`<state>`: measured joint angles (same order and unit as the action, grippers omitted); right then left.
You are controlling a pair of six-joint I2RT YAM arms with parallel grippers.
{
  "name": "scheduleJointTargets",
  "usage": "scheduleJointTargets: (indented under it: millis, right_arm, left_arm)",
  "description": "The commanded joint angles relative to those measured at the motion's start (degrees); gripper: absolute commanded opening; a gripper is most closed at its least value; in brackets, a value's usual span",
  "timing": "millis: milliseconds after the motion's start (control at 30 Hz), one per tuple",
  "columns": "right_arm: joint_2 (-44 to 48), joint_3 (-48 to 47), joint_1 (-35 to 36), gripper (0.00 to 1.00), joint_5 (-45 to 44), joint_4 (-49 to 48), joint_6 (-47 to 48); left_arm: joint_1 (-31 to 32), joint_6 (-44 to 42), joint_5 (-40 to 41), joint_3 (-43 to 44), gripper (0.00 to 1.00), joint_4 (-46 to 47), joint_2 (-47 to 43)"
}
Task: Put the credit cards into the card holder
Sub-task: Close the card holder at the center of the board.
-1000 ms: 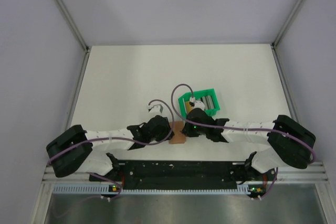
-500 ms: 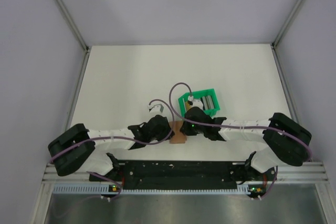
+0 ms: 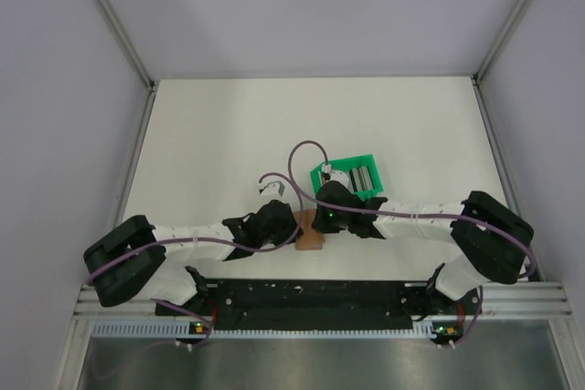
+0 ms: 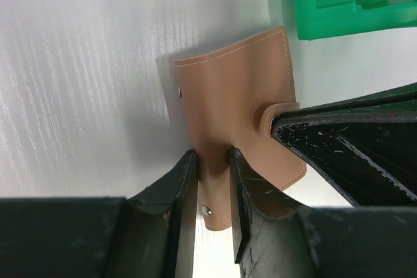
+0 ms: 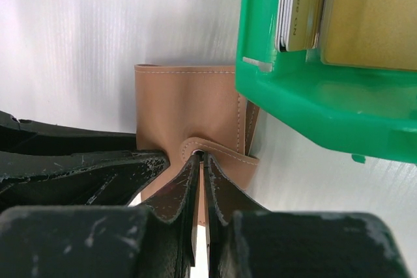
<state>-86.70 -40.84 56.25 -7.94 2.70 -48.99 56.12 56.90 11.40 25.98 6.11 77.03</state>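
Pinching the card holder (image 4: 234,89), left tool (image 4: 212,161) clamps its edge; right tool (image 5: 201,158) nips its strap tab (image 5: 220,152).

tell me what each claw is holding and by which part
Both hold the card holder: the left claw pinches an edge of its cover, the right claw pinches its strap tab.

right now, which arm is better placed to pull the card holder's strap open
Right: the right gripper is shut on the strap tab, while the left gripper clamps the card holder by its edge.
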Motion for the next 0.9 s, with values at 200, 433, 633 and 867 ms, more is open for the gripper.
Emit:
scheduleJointTargets:
  millis: [200,433,633,867]
  right_arm:
    - [-7.8,-6.6,-1.6,0.04,-0.5,11.7,2.0]
    - [-11.5,-8.6,-1.8,0.04,0.1,15.8,3.1]
    - [-14.7,-9.9,-1.8,0.04,-0.3,19.2,4.3]
    - [-18.9,-12.8,-1.8,0.04,-0.6,23.0,6.6]
  left_arm:
    - [0.5,-2.3,-2.3,-2.5,0.26,-4.8,2.3]
    - [0.5,-2.2,-2.5,-2.7,0.26,-4.5,2.4]
    - [0.5,-2.2,-2.6,-2.7,0.26,-4.3,2.4]
    - [0.5,-2.2,-2.5,-2.8,0.26,-4.2,2.3]
